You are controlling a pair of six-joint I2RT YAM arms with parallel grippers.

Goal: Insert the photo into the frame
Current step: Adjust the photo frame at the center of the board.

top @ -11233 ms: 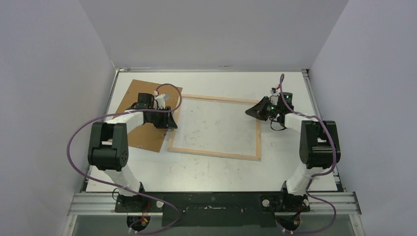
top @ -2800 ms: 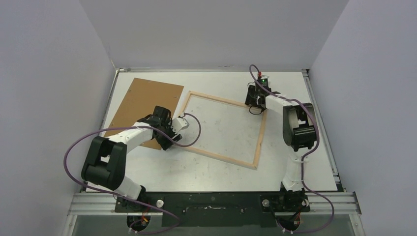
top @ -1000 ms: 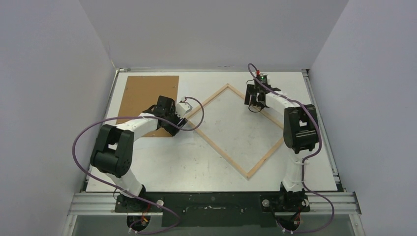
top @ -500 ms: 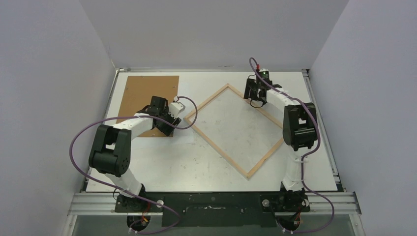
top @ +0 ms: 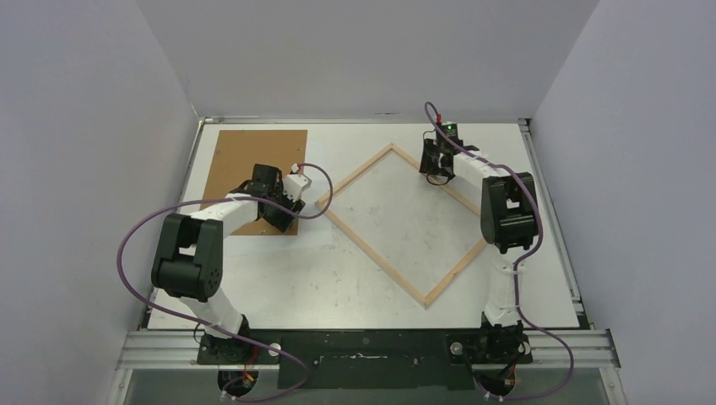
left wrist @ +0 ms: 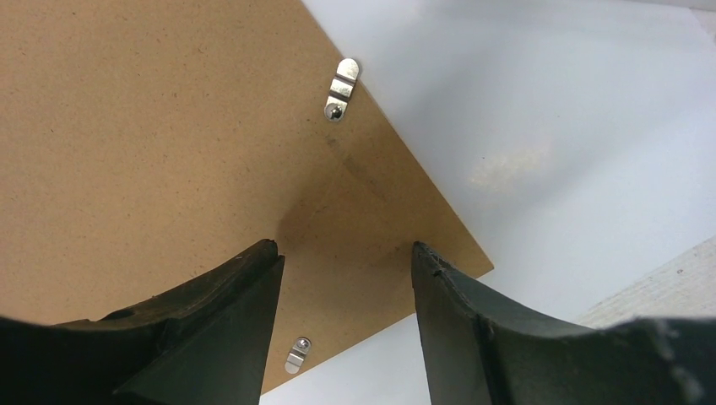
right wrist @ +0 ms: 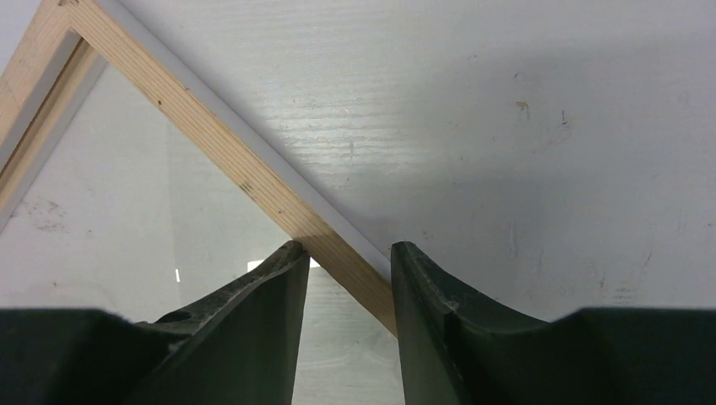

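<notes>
The left gripper (left wrist: pixel 346 278) had drawn back over the brown board (left wrist: pixel 127 126), fingers spread. The right gripper (right wrist: pixel 342 270) straddled the frame (right wrist: pixel 211 143) at its far bar, perhaps pinching it; I could not tell. The frame lay flat, diamond-wise, long axis far-left to near-right, on the white table (top: pixel 338 278) between grey walls (top: pixel 355 59).

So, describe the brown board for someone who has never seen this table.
Start at the white table and look to its far left corner. The flat brown fibreboard panel lies there, left of the pale wooden frame. It is the only solid brown sheet, with small metal clips near its edges; the frame is just thin bars.
</notes>
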